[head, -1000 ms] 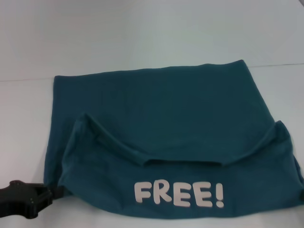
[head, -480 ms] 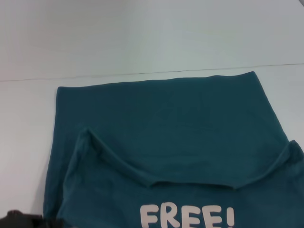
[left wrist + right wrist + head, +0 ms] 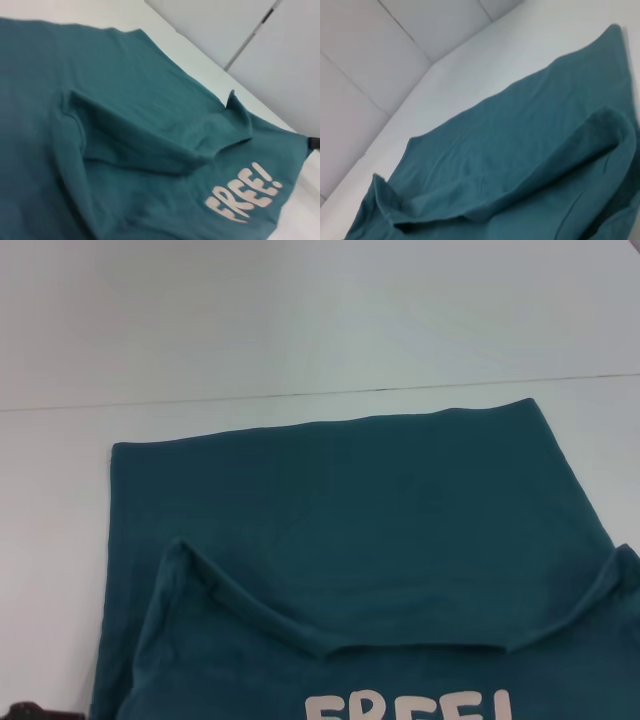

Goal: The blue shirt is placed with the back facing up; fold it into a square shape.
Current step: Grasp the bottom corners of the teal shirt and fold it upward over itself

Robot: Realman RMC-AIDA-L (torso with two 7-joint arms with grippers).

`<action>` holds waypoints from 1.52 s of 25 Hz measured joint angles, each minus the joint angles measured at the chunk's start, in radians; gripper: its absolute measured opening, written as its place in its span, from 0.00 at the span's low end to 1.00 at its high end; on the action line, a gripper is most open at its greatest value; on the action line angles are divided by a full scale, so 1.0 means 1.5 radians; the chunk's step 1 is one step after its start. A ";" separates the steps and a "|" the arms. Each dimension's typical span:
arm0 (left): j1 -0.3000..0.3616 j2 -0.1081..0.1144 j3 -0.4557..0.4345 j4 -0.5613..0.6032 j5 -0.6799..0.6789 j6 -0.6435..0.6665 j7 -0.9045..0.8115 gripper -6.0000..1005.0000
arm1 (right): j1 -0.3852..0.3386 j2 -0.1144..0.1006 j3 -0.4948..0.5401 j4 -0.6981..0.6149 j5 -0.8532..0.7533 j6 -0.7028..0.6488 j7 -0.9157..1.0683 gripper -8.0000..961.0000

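We see the shirt (image 3: 360,540) spread on the white tabletop (image 3: 60,540), its far hem lying flat and straight just short of the seam where the tabletop meets the wall. The near part of the shirt is lifted and turned over toward that hem, so the printed side faces up there; the fold's edge sags in the middle and rises to a raised corner at each side. White lettering (image 3: 410,707) shows on the turned-over part, cut off by the near edge of the head view; the left wrist view shows it whole, reading "FREE!" (image 3: 245,192).

Our left gripper (image 3: 25,710) is only a dark sliver beside the shirt's near left corner, and its fingers are closed on the shirt. A dark bit at the shirt's near right corner (image 3: 313,143) may be our right gripper.
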 joint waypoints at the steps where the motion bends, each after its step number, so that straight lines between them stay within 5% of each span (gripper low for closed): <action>1: -0.005 0.002 -0.008 0.000 -0.002 0.001 0.000 0.04 | 0.004 -0.001 0.006 0.000 0.000 -0.001 0.001 0.04; 14: -0.146 0.030 -0.111 -0.011 -0.029 -0.079 -0.021 0.04 | 0.190 -0.030 0.052 0.011 0.004 0.091 0.081 0.04; 22: -0.236 0.030 -0.094 -0.073 -0.044 -0.321 -0.033 0.04 | 0.295 -0.035 0.050 0.052 0.020 0.244 0.078 0.04; 31: -0.324 0.027 -0.011 -0.198 -0.051 -0.644 0.004 0.04 | 0.382 -0.023 0.039 0.154 0.095 0.463 -0.033 0.04; 38: -0.391 0.018 -0.001 -0.274 -0.073 -0.810 0.089 0.04 | 0.445 -0.015 0.027 0.216 0.128 0.610 -0.128 0.04</action>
